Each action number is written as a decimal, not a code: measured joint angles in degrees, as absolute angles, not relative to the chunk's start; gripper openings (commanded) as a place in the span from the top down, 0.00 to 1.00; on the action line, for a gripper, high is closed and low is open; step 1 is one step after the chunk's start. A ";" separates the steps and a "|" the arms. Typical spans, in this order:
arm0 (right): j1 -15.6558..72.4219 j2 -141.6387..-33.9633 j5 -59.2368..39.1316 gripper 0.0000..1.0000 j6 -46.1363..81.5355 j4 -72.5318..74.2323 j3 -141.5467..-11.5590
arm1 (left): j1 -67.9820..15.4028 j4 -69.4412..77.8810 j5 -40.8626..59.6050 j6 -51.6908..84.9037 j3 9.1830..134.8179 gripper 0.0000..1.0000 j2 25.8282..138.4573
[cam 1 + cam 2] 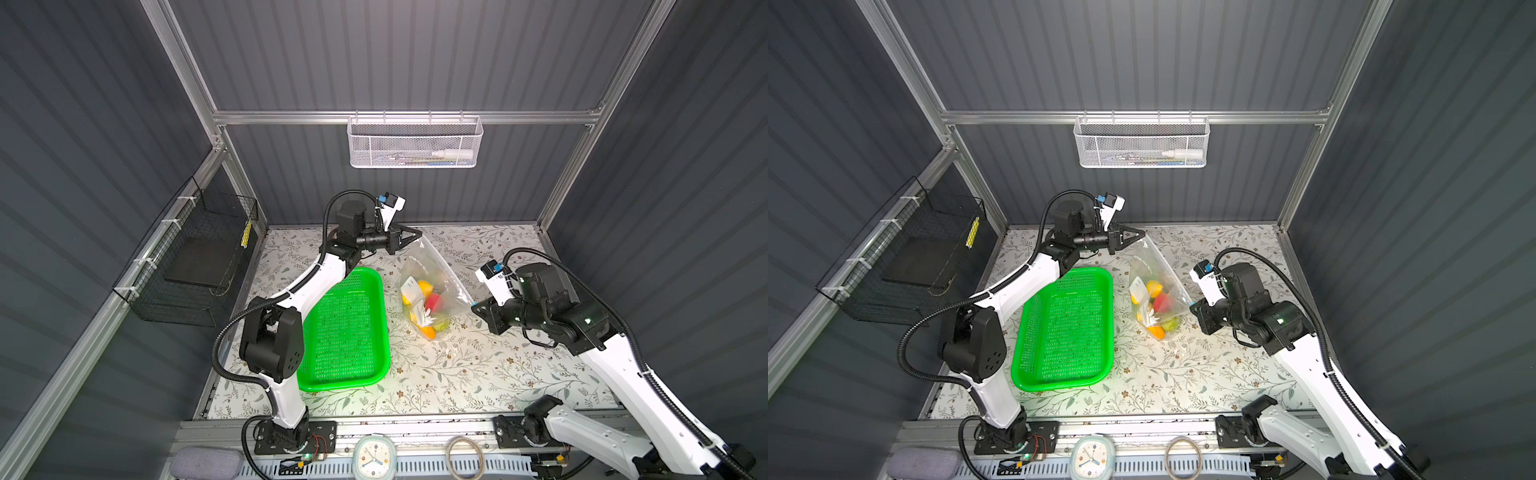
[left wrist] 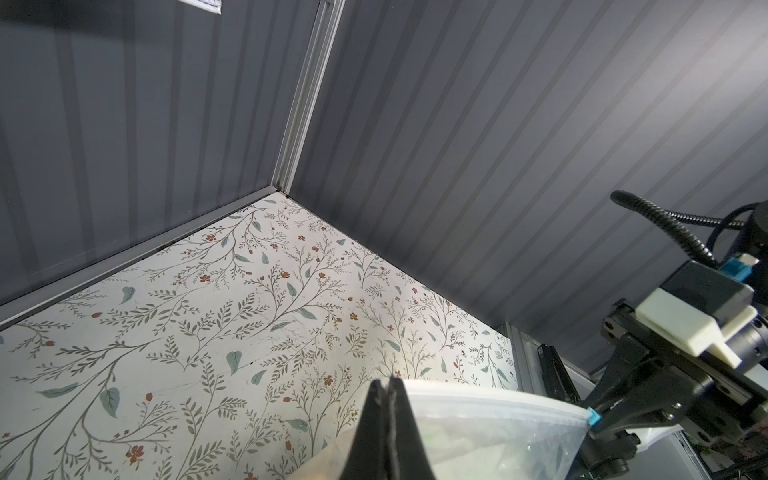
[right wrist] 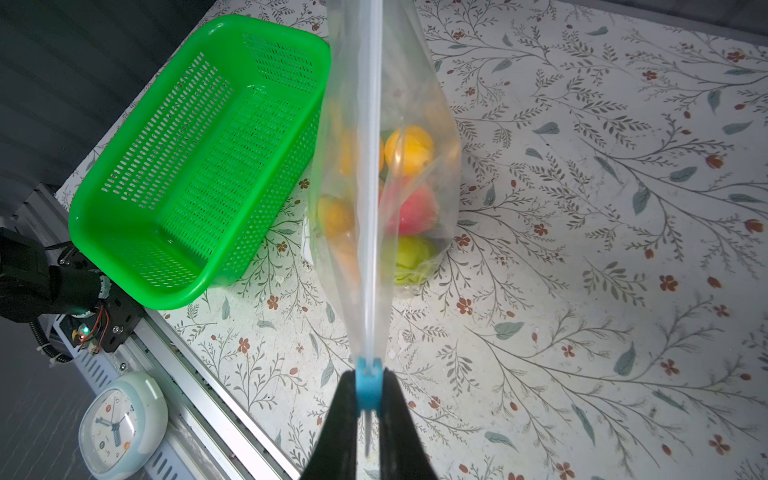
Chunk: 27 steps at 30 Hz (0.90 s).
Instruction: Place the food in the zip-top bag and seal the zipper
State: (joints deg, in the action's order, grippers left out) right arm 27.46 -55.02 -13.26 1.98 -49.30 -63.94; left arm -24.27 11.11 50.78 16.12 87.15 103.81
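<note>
Bag (image 1: pixel 432 286) hangs by its mouth edge, stretched taut between the two claws. The left claw (image 2: pixel 388 388), jaws pressed fully together, pinches the far end of that edge. This looks like an anchor, so the strip cannot slide along when the other end is pulled. The right claw (image 3: pixel 368 401), closed to a narrow gap, grips the blue slider (image 3: pixel 368 384) at the nearer, right end of the zipper (image 3: pixel 372 166). From that wrist the strip runs away as one straight, flat band with no gape showing, so I judge the seal done or nearly so, with the slider at or close to its stop. I cannot tell whether a last bit behind the slider is open. Below the raised edge the plastic sags, and the food (image 3: pixel 409 149) has gathered at the bottom: yellow, red and green pieces are visible, and others are blurred by the film. The bottom appears to rest on the surface (image 1: pixel 478 365), which takes the weight off the pinched corners. Just left of the bag sits the green tray (image 1: pixel 345 332), with nothing in it, so all the food seems to be bagged. What remains is probably only to confirm the closure and let go.
</note>
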 measured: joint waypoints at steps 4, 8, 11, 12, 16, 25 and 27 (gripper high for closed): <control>27.46 -54.54 -13.23 1.00 2.04 -49.28 -63.94 | -24.27 11.11 50.78 16.12 87.15 1.00 104.05; 27.46 -53.98 -13.21 1.00 2.15 -49.06 -63.96 | -24.27 11.11 50.83 16.29 87.15 1.00 104.51; 27.46 -54.04 -13.15 1.00 2.11 -49.10 -64.27 | -24.27 11.14 50.83 16.67 87.15 1.00 104.60; 27.46 -54.06 -12.99 1.00 2.07 -49.19 -64.62 | -24.27 11.14 50.81 16.95 87.15 1.00 104.60; 27.46 -54.11 -12.08 1.00 1.61 -49.39 -67.20 | -24.38 11.62 49.91 18.94 86.89 1.00 104.05; 27.46 -50.37 -11.51 1.00 0.99 -46.72 -70.57 | -30.44 11.00 40.21 22.06 79.61 1.00 88.53; 27.46 -49.47 -11.51 1.00 1.10 -46.44 -70.54 | -32.10 11.84 38.98 23.66 77.01 1.00 84.36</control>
State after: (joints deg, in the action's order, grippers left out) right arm 27.46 -49.47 -11.51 1.10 -46.44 -70.54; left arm -32.10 11.84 38.98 23.66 77.01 84.36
